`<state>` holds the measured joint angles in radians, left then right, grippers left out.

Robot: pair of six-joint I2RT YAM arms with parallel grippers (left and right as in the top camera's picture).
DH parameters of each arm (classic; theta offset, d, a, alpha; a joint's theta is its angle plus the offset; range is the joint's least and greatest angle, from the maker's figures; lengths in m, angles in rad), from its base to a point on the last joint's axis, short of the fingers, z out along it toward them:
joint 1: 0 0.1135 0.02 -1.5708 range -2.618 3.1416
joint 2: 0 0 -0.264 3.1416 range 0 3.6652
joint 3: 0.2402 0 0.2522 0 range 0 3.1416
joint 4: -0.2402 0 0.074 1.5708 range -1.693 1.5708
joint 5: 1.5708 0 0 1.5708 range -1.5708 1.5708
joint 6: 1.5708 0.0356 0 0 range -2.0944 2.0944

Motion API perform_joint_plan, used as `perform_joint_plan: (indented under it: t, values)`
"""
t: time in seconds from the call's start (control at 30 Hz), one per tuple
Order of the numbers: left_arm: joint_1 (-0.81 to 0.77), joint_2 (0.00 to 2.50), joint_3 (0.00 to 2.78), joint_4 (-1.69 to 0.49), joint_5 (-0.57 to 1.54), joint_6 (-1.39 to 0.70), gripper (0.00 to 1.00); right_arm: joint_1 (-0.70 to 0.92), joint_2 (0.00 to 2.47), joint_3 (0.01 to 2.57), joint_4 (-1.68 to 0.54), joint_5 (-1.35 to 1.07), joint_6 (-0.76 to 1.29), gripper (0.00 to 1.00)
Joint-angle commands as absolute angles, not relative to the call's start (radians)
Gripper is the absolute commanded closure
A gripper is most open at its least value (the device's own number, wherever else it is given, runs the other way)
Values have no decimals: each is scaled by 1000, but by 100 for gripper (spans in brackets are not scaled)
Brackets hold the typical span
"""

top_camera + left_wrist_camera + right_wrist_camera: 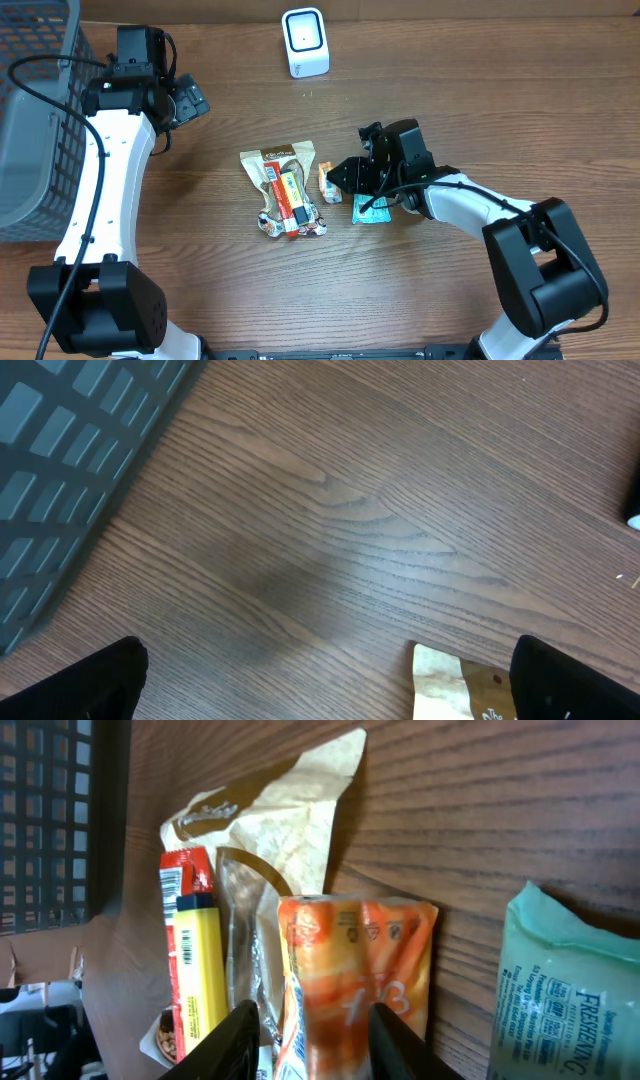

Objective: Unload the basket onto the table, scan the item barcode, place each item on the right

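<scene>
Right arm [520, 235] comes in from the near right corner, forearm low and stretched leftward across the wood table [470, 90], wrist bent down. Right gripper [338, 174] points left at the snack pile; its fingers [243, 1030] are part spread and straddle the orange pouch [350, 970], which stands upright on the table between them. No clamp on it is visible, so it looks released. Teal packet [570, 990] lies just beside the pouch on the gripper's right side, partly under the wrist in the overhead view. Just past the pouch sits the pile: a red bar and a yellow bar [195, 970] lying on a crumpled tan bag [290, 830], both bars touching the bag, the pouch just apart from it. Left arm [105, 180] rises from the near left corner and runs straight away up the left side, elbow high. Left gripper [190, 100] hangs over bare wood well apart from the pile, turned toward table centre, fingers [100, 685] splayed wide with nothing between them; a corner of the tan bag shows at the edge of its wrist view. Grey mesh basket [40, 60] stands at the far left, beside the left arm. White scanner [305, 42] stands upright at the far edge, centre, well apart from the pouch.
</scene>
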<state>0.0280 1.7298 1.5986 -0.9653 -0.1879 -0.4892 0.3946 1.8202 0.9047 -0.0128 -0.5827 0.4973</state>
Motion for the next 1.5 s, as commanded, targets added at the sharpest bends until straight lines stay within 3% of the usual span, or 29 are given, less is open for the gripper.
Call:
perform_joint_plan:
  t: [0.0, 0.17, 0.27, 0.4, 0.53, 0.9, 1.47]
  values:
    - [32, 1721, 1604, -965, -190, -467, 0, 398, 1776, 905, -22, -536, 482, 64]
    - [32, 1721, 1604, -965, -190, -467, 0, 398, 1728, 928, -101, -439, 438, 53]
    - [32, 1721, 1604, -965, -190, -467, 0, 404, 1673, 1012, -264, -337, 374, 45]
    - [32, 1721, 1604, -965, -190, -467, 0, 450, 1654, 1118, -424, -289, 282, 46]
    - [32, 1721, 1604, -965, -190, -467, 0, 518, 1655, 1134, -441, -252, 278, 50]
    - [32, 1721, 1604, -965, -190, -468, 0, 763, 1790, 1133, -421, 228, 253, 52]
    - [32, 1721, 1604, -965, -190, -467, 0, 770, 1840, 1132, -353, 231, 253, 57]
